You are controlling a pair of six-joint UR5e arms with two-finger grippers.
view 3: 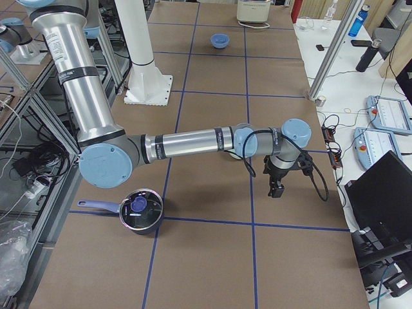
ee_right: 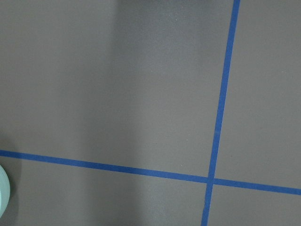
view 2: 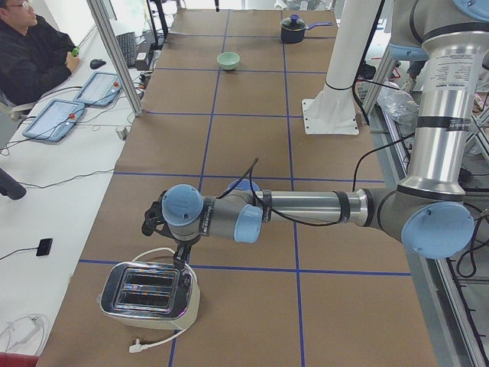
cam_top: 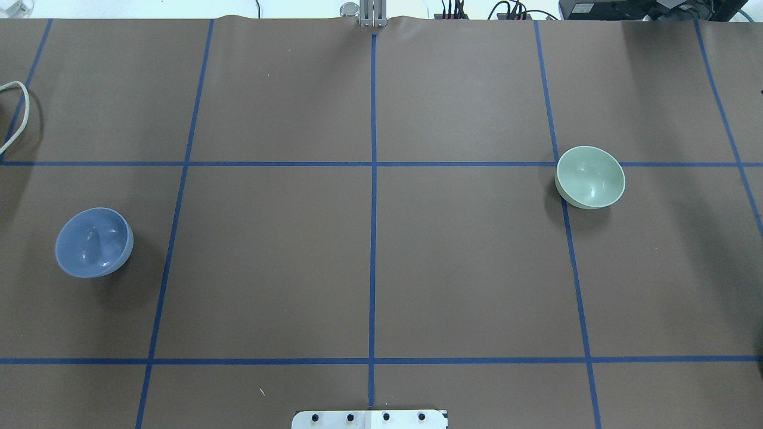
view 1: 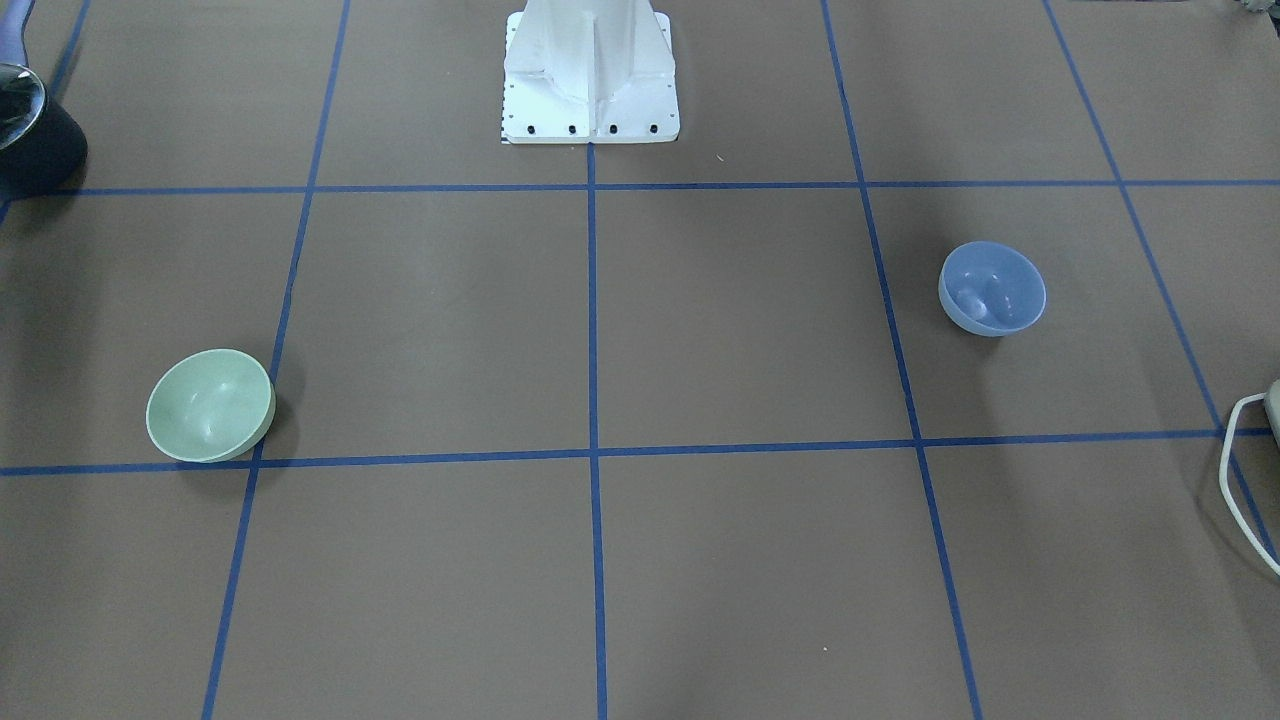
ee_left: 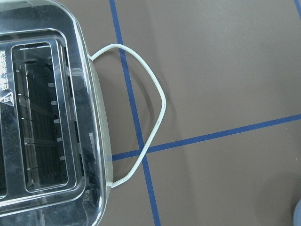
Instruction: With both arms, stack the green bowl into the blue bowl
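Note:
The green bowl stands upright and empty on the brown table; it shows at the right of the overhead view, and its rim edge shows in the right wrist view. The blue bowl stands upright and empty on the other side. The two bowls are far apart. Both grippers show only in the side views. My left gripper hangs over the toaster, beside the blue bowl. My right gripper points down, beside the green bowl. I cannot tell whether either is open or shut.
A chrome toaster with a white cable sits at the table's left end. A dark pot with a lid stands at the right end. The white pedestal base is at mid-table on the robot's side. An operator sits beside the table.

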